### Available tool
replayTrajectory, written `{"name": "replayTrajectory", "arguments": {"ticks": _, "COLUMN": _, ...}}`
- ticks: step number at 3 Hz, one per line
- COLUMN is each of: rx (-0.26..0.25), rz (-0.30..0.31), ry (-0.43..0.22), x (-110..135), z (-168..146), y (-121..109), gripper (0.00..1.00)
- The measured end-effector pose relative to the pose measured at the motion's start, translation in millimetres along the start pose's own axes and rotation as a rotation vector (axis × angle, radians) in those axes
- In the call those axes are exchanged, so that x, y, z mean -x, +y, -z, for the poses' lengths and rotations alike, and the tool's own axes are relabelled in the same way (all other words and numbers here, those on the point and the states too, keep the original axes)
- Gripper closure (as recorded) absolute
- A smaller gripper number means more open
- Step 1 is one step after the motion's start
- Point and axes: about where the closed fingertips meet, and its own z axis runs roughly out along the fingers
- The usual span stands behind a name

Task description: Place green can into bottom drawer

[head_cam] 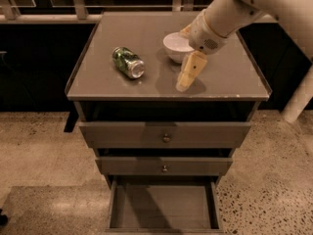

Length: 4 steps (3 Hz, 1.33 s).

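While the green can (128, 62) lies on its side at the upper left of the cabinet top (225, 80), one silver end turned toward the front edge, it will likely have to be taken across its body. The gripper (187, 77) hangs over the top near centre frame, just below and right of the white bowl (177, 45). It is well apart from the can and carries nothing; it stands wide open. The bottom drawer (164, 207), at lower centre, is pulled out with its plank floor showing. The two upper drawers (122, 133) sit further back, so the tray is open from above. Judged step: approach to the can, grasp not yet made. The bowl, near the gripper's path, is the likely obstacle.
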Motion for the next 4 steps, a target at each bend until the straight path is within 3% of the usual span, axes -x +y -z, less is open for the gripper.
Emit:
{"name": "replayTrajectory", "arguments": {"ticks": 2, "rx": 0.090, "rz": 0.046, "ry": -0.095, "x": 52, "z": -48, "y": -25, "gripper": 0.00}}
{"name": "replayTrajectory", "arguments": {"ticks": 4, "rx": 0.176, "rz": 0.100, "ry": -0.161, "x": 92, "z": -101, "y": -32, "gripper": 0.00}}
